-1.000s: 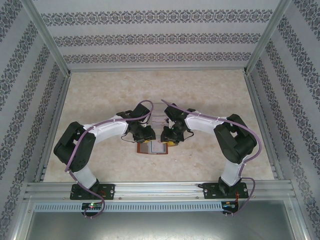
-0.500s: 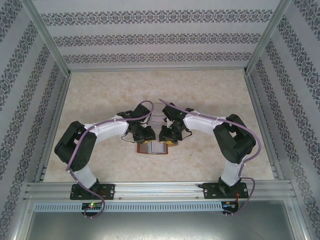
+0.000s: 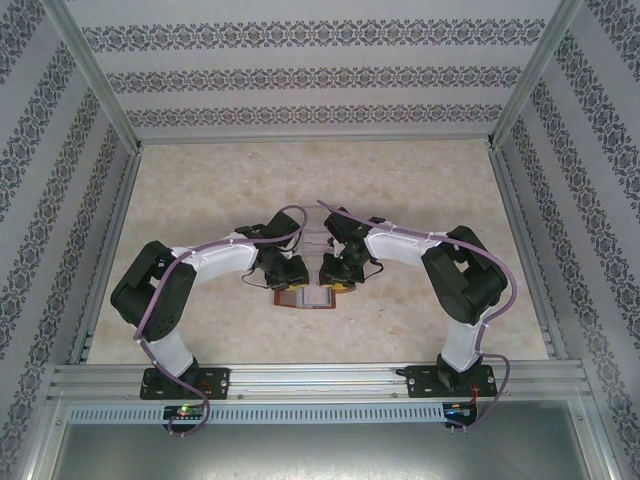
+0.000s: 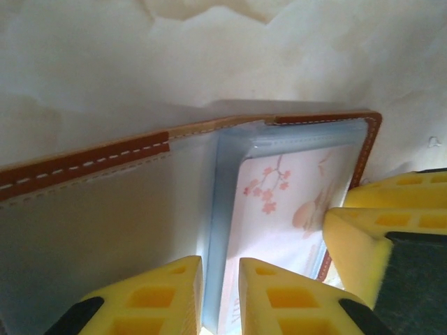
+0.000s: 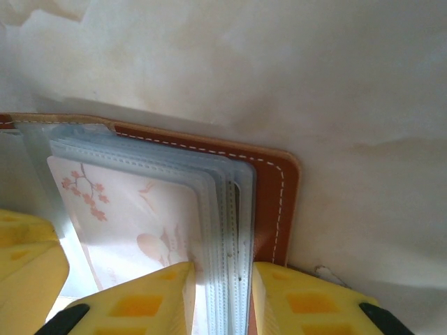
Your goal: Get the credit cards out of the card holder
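The brown leather card holder [image 3: 305, 298] lies open on the table between both grippers. In the left wrist view its stitched brown edge [image 4: 84, 164] runs across, and a pale credit card [image 4: 293, 202] with pink blossom print sits inside a grey-blue pocket. My left gripper [image 4: 220, 262] is closing on the folded edge of a pocket near the spine. My right gripper [image 5: 222, 265] is part open at the stack of clear pockets beside the brown cover [image 5: 274, 202], with the same credit card [image 5: 133, 216] to its left. From above, the left gripper [image 3: 291, 278] and right gripper [image 3: 334, 276] stand close together.
A clear acrylic rack [image 3: 315, 240] stands just behind the two grippers. The marble-look table [image 3: 200, 190] is bounded by metal rails and patterned walls. The right gripper's yellow fingers [image 4: 370, 230] crowd the card holder's right end.
Both pairs of jaws have closed a little on the pockets. The arms have barely shifted, and the card holder stays where it was.
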Robot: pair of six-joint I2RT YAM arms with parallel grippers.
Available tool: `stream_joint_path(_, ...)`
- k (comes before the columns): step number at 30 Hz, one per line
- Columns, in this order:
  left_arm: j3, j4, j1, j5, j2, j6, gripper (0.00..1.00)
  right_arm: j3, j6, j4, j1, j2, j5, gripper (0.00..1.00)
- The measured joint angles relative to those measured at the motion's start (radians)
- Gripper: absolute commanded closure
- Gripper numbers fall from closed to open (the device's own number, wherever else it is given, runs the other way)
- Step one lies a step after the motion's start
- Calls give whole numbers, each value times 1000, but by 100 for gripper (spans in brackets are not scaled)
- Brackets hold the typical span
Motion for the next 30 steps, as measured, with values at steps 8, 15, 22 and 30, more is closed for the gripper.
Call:
stream_joint_path(8, -2, 4, 0, 16, 27, 0, 79, 0, 0, 0, 0, 0, 0, 71)
stream_joint_path(15, -2, 11, 0, 23, 36, 7, 76, 0, 0, 0, 0, 0, 0, 71)
stream_joint_path(22, -1, 11, 0, 24, 42, 12, 74, -1, 0, 0, 0, 0, 0, 71)
stream_joint_path(30, 5, 4, 6, 28, 47, 19, 78, -1, 0, 0, 0, 0, 0, 71)
